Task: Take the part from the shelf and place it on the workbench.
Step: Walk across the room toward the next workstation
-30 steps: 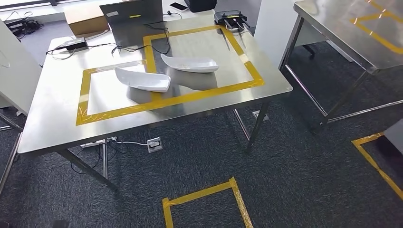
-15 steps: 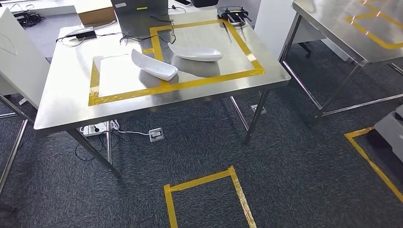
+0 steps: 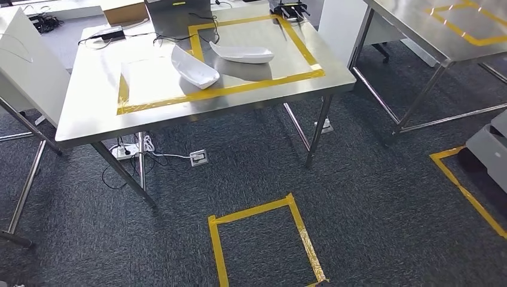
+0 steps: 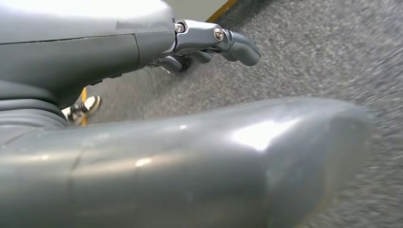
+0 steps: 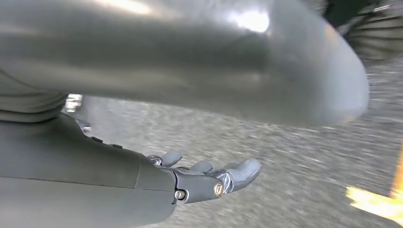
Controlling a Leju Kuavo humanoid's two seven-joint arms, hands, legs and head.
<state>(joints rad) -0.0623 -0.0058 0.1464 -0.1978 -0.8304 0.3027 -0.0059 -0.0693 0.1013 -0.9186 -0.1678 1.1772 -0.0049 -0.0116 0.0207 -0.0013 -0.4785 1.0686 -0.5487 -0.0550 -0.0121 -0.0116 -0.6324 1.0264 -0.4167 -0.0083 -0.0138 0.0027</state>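
1. Workbench [image 3: 89, 113]: one steel table in the upper left of the head view, marked with two adjoining yellow tape rectangles [image 3: 257, 81].
2. Second steel table [image 3: 412, 30]: one, at the upper right, with its own yellow tape outline; well apart from the workbench.
3. Floor tape: one full yellow rectangle [image 3: 263, 209] on the dark carpet below the workbench, plus one partial outline [image 3: 466, 191] at the right edge.
4. Laptop [image 3: 176, 18]: one, at the far edge of the workbench, beside one cardboard box [image 3: 122, 11].
5. Parts: two white curved shells lay on the workbench. Left part [image 3: 194, 67] rested across the tape strip shared by the two rectangles; right part [image 3: 242, 54] sat inside the right-hand rectangle. They were close together; contact could not be judged.
6. Left hand [image 4: 209, 45]: hung over the carpet, thumb close in front of the lens, dark fingers extended with a slight curl, apart, holding nothing.
7. Right hand [image 5: 209, 178]: also over carpet, fingers [image 5: 240, 171] stretched out and loosely spread, nothing in its hold.
8. Floor sockets [image 3: 198, 157]: two, under the workbench, one with a white cable running to it.
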